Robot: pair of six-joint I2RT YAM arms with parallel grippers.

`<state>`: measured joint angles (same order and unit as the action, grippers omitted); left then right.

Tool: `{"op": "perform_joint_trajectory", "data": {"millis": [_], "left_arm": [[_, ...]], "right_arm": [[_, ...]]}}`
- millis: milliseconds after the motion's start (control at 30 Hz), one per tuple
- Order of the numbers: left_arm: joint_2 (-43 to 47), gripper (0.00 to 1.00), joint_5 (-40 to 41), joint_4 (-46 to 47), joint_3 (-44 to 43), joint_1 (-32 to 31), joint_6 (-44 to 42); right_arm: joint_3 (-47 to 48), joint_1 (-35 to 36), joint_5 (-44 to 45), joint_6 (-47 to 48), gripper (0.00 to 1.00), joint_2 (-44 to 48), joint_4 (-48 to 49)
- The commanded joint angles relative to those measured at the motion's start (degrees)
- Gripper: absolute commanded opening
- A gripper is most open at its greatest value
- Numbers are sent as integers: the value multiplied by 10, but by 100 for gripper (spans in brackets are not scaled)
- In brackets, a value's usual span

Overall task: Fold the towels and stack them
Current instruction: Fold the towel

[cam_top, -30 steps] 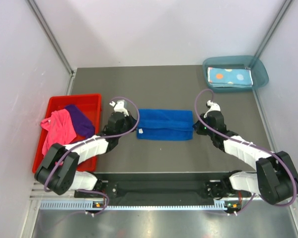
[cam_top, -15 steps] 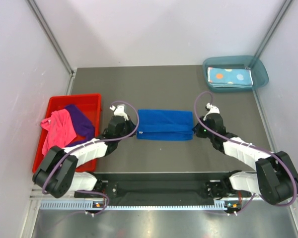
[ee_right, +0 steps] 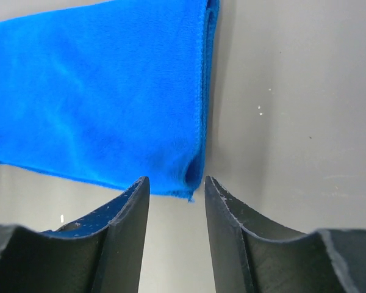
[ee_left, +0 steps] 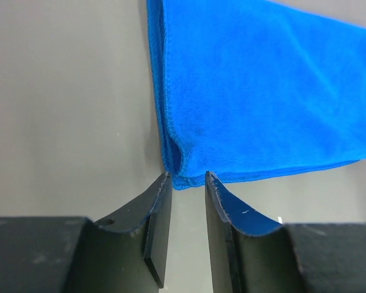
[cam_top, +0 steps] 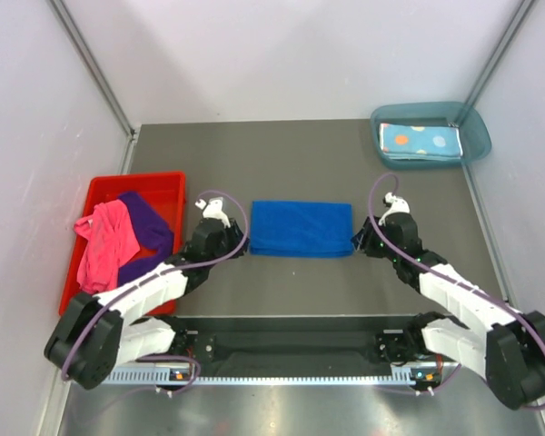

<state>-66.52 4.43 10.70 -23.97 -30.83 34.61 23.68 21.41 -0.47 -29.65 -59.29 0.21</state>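
Observation:
A blue towel (cam_top: 301, 228) lies folded into a rectangle in the middle of the table. My left gripper (cam_top: 239, 243) is at its near left corner (ee_left: 182, 174), jaws apart, nothing between them; the corner lies just past the fingertips. My right gripper (cam_top: 357, 243) is at the near right corner (ee_right: 192, 183), also open and holding nothing. A folded spotted towel (cam_top: 421, 141) lies in the teal basket (cam_top: 472, 127) at the far right. A pink towel (cam_top: 104, 243) and a purple towel (cam_top: 145, 222) lie crumpled in the red bin (cam_top: 168, 186) on the left.
The table's side rails run along the left and right edges. The arms' base rail (cam_top: 291, 350) spans the near edge.
Both grippers have opened and let go of the blue towel's near corners. They have drawn back a little toward me. The towel now lies folded flat.

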Motion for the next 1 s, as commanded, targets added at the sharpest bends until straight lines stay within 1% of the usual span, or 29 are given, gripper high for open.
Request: {"op": "perform_joint_trajectory", "data": {"millis": [0,33,100,133,233,300,367,433,467,500,533,667,767,967], "left_arm": [[38,33,18,-75,-48,-2,4],[39,32,17,-86,-57,-2,4],[32,25,12,-104,-93,-2,2],[29,21,11,-130,-106,-4,1],[3,21,-6,-115,-136,-5,5],[-35,19,-13,-111,-152,-5,11],[-82,15,-16,-77,-158,-6,17],[-108,13,-27,-60,-153,-6,27],[-131,11,-31,-38,-148,-6,31],[-141,10,-34,-27,-132,-6,35],[-156,6,-34,-19,-116,-6,42],[-169,0,-29,-1,-73,-7,62],[-167,0,-18,10,-48,-7,69],[-167,0,-16,-2,-48,-7,63]], "right_arm": [[35,11,22,4,42,35,-51],[48,16,27,4,42,41,-69],[62,23,39,1,41,55,-86],[74,33,44,0,41,58,-94],[90,45,49,-11,44,58,-79],[105,55,42,-17,43,16,-66],[115,68,38,-25,41,-27,-37],[99,71,27,-41,41,-52,-8],[90,71,24,-47,40,-71,11],[81,72,21,-55,40,-80,34],[60,71,21,-59,39,-97,46],[9,72,14,-78,38,-122,84],[-12,71,14,-84,36,-126,92],[-11,65,20,-81,36,-116,76]]}}
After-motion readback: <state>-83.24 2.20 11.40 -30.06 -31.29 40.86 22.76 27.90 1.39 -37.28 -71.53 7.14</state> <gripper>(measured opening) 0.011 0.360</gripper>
